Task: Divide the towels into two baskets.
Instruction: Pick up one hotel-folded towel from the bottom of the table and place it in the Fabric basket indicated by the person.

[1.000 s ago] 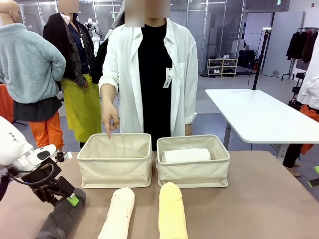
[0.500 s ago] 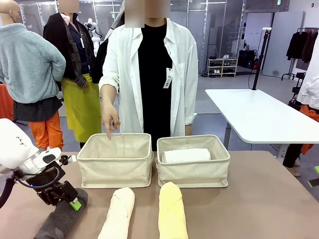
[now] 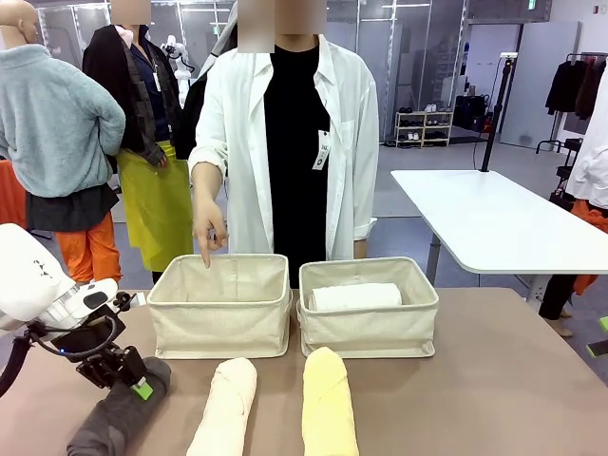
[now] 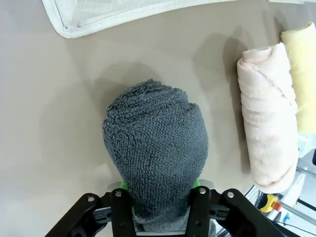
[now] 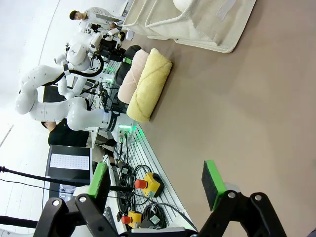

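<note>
Left tool point(image 4: 160, 186) clamped on the dark grey towel point(image 4: 155, 143), apparently near its end — lifting could unroll it; right tool point(image 5: 155, 182) stands apart.

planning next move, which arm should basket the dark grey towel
Left: the left gripper is shut on the dark grey towel near the left basket; the right gripper is open.
</note>
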`<state>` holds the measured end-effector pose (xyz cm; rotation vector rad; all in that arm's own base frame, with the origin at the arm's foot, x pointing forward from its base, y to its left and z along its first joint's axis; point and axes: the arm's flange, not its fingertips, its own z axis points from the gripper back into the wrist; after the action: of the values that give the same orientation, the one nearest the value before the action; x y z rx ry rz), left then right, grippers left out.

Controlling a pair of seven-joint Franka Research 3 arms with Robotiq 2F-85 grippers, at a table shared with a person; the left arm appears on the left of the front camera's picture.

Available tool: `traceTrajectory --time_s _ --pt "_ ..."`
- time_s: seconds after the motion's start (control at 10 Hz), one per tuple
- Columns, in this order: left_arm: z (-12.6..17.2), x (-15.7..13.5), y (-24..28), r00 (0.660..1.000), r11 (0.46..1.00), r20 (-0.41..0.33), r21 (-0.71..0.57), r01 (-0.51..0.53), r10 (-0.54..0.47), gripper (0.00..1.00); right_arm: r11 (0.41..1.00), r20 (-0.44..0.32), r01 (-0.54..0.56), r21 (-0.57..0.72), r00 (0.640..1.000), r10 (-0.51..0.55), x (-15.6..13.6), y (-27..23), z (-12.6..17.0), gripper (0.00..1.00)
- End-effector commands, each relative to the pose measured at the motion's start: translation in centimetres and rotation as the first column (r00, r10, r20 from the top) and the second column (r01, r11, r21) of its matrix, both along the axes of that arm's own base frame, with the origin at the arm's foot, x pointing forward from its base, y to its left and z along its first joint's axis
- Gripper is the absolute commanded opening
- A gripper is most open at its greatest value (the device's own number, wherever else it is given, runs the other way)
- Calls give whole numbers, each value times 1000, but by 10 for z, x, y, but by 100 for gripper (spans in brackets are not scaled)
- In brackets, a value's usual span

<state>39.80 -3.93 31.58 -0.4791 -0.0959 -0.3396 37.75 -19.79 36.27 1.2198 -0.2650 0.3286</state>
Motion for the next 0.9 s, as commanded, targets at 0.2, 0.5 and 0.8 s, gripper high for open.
traceTrajectory --time_s 0.2,0.5,0.8 --pt "39 -84 3 999 1000 44 21 -20 19 14 1000 7 7 -9 1000 -7 -4 3 1 94" --pt "112 -84 -6 945 967 211 85 239 -252 14 1000 7 7 -9 1000 -7 -4 3 1 94" --pt "163 -91 -44 724 791 318 251 559 -612 14 1000 7 7 -9 1000 -7 -4 3 1 94"
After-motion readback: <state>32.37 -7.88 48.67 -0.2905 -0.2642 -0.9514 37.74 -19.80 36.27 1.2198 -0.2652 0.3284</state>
